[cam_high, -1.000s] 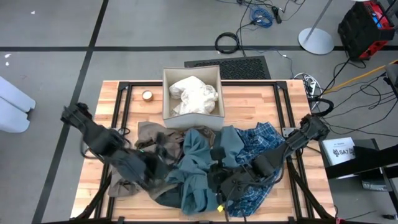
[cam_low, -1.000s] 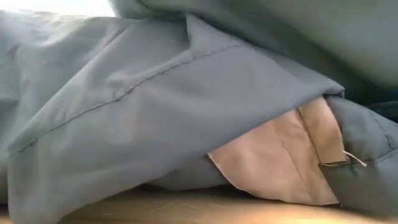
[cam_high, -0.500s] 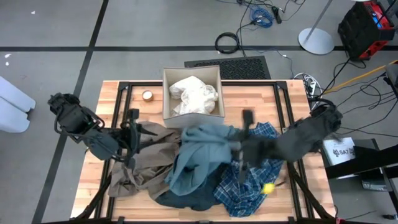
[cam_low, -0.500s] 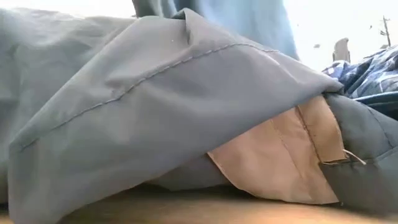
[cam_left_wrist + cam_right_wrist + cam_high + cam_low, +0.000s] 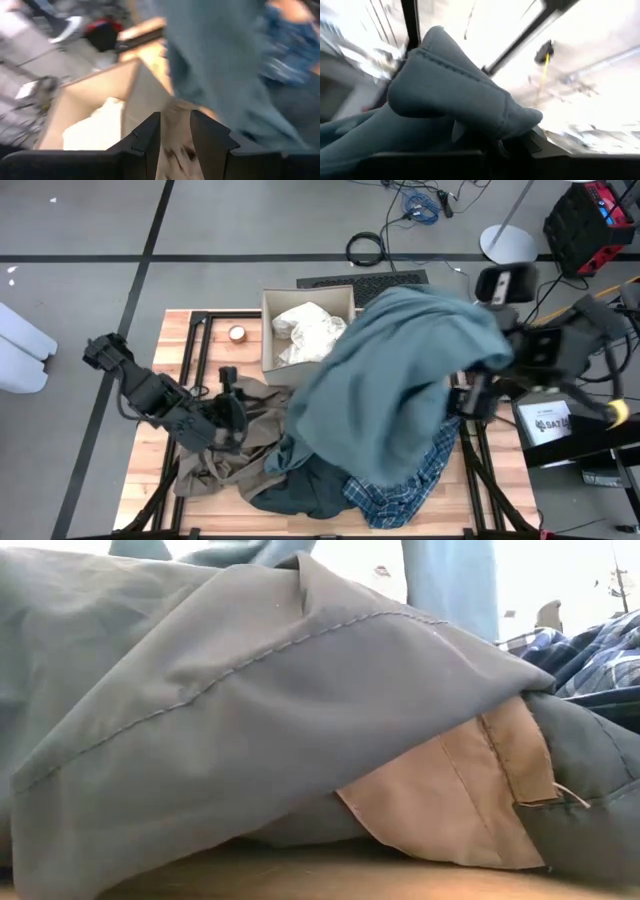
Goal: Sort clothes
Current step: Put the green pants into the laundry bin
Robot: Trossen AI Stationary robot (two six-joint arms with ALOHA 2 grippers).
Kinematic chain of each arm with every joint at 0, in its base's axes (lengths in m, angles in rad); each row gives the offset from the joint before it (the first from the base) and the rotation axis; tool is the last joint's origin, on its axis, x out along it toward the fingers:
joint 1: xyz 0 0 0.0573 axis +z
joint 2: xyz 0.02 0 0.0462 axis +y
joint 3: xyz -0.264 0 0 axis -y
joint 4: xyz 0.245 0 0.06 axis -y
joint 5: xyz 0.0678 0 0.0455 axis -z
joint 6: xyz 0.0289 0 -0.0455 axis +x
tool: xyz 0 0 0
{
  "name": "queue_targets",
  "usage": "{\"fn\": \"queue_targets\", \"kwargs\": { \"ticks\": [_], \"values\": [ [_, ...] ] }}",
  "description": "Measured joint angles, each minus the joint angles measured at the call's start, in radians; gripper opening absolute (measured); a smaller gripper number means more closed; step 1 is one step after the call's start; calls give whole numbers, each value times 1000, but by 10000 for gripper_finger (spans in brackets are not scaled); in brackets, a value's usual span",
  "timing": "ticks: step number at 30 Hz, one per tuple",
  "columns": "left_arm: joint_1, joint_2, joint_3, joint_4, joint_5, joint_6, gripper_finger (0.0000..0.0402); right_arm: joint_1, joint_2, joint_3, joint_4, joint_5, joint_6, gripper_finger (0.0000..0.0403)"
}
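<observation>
Lifted high off the pile since half a second ago, teal-grey shirt (image 5: 390,385) clamped in right gripper (image 5: 478,395), hanging beside beige box (image 5: 268,330); left gripper (image 5: 175,132) empty above tan-brown garment (image 5: 225,450); sorting step, next probably carrying shirt clear, then releasing.
</observation>
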Motion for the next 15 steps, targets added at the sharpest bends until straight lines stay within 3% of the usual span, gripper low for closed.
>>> {"fn": "queue_targets", "kwargs": {
  "ticks": [2,4,7,10,15],
  "values": [
    [27,0,-51,106,-69,4,116,0,-3,0,21,-46,21,23],
    [61,1,-97,253,-65,84,116,0,-3,0,23,-93,60,23],
    [114,1,-153,482,105,236,116,0,-3,-2,25,-130,102,23],
    [161,2,-172,601,307,292,116,0,-13,-2,25,-127,111,23],
    [257,32,-187,752,385,291,116,1,-45,-1,25,-125,182,23]
  ]
}}
